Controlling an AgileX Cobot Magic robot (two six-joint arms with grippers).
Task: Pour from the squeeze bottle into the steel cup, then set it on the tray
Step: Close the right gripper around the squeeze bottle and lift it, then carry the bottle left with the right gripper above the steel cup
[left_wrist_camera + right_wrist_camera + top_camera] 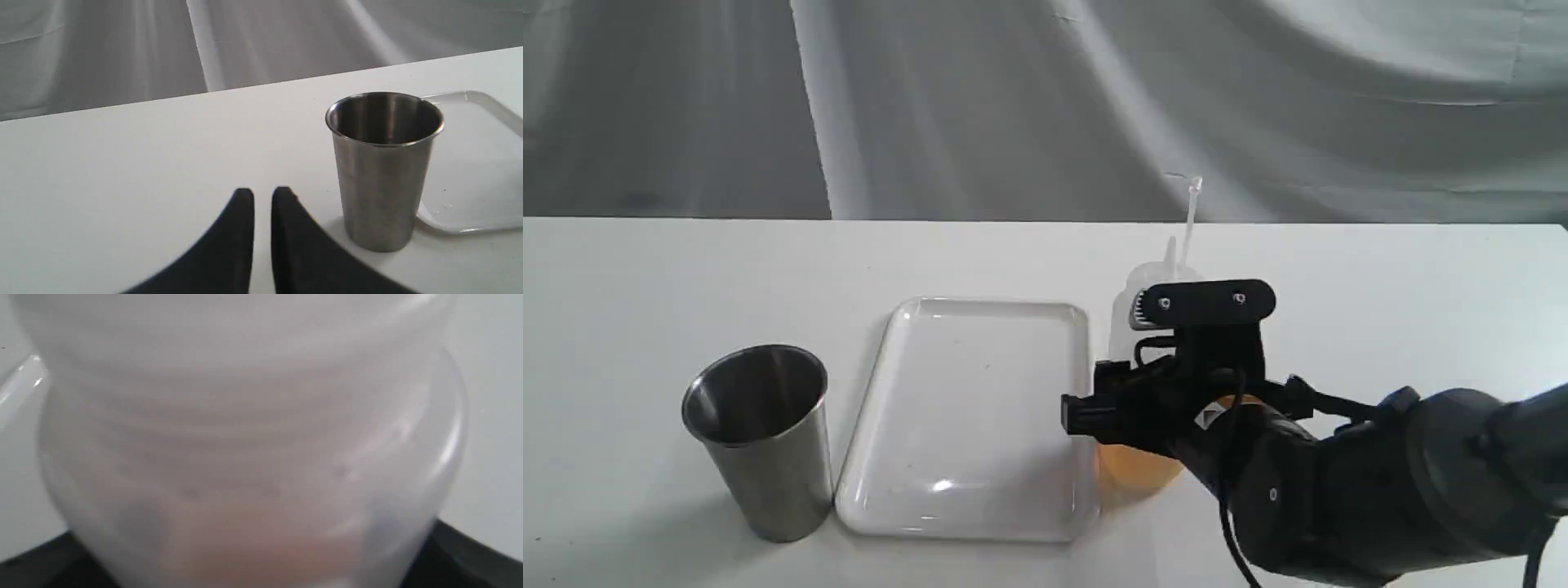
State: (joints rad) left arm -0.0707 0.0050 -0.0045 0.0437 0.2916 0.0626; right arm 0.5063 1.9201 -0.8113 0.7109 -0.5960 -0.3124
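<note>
The squeeze bottle (pixel 1156 282) stands upright on the table just right of the tray (pixel 968 416), amber liquid in its lower part and its thin tether sticking up. My right gripper (pixel 1143 404) holds it at mid-height; in the right wrist view the bottle (pixel 253 449) fills the frame with a black finger pressed against each side. At the left, close to the tray's near left corner, stands the steel cup (pixel 760 437), upright. My left gripper (pixel 262 196) hovers well above the table, the cup (pixel 384 163) ahead and to its right, shut and holding nothing.
A white tabletop (pixel 645 286) stretches back to a grey draped cloth (pixel 1013 98). The right arm's dark bulk (pixel 1380 482) covers the near right corner of the table.
</note>
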